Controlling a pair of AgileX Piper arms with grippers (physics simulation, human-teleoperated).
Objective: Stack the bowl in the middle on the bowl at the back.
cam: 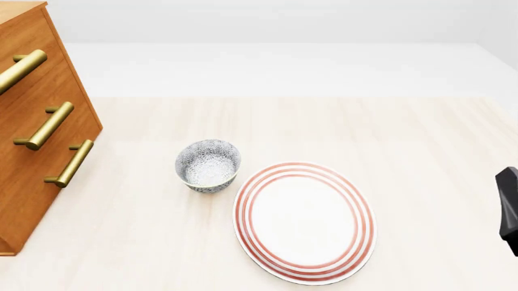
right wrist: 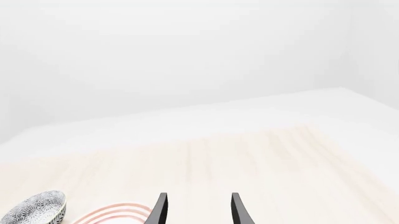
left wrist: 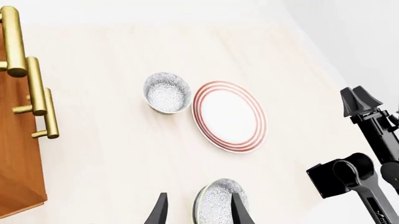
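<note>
The bowl at the back [cam: 208, 165] stands upright on the table, narrow and deep with a grey-and-white floral pattern; it also shows in the left wrist view [left wrist: 167, 92]. The bowl in the middle [left wrist: 215, 205], wider with a cream rim, appears only at the edge of the left wrist view and is outside the front view. My left gripper [left wrist: 198, 195] is open over it, its rim between the fingers and one finger [left wrist: 242, 212] overlapping the bowl. Contact cannot be judged. My right gripper [right wrist: 198, 195] is open and empty, off to the right [cam: 508, 209].
A red-ringed white plate [cam: 304, 221] lies right beside the back bowl, toward the front. A wooden drawer cabinet [cam: 33, 176] with brass handles stands at the left. A patterned bowl [right wrist: 34, 209] shows beside the plate in the right wrist view.
</note>
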